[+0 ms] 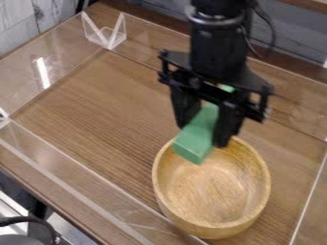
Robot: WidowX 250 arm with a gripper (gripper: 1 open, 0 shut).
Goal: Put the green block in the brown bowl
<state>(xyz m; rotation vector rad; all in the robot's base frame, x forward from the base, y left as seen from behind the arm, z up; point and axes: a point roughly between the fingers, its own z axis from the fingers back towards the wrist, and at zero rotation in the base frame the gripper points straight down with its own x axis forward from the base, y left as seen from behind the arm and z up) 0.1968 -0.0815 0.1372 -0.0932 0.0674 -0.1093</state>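
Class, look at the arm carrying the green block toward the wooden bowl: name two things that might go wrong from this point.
1. The green block hangs tilted in the end effector, above the brown bowl's far rim; released now, it might strike the rim and bounce onto the table.
2. Only its upper part seems gripped, so it may slip out early.
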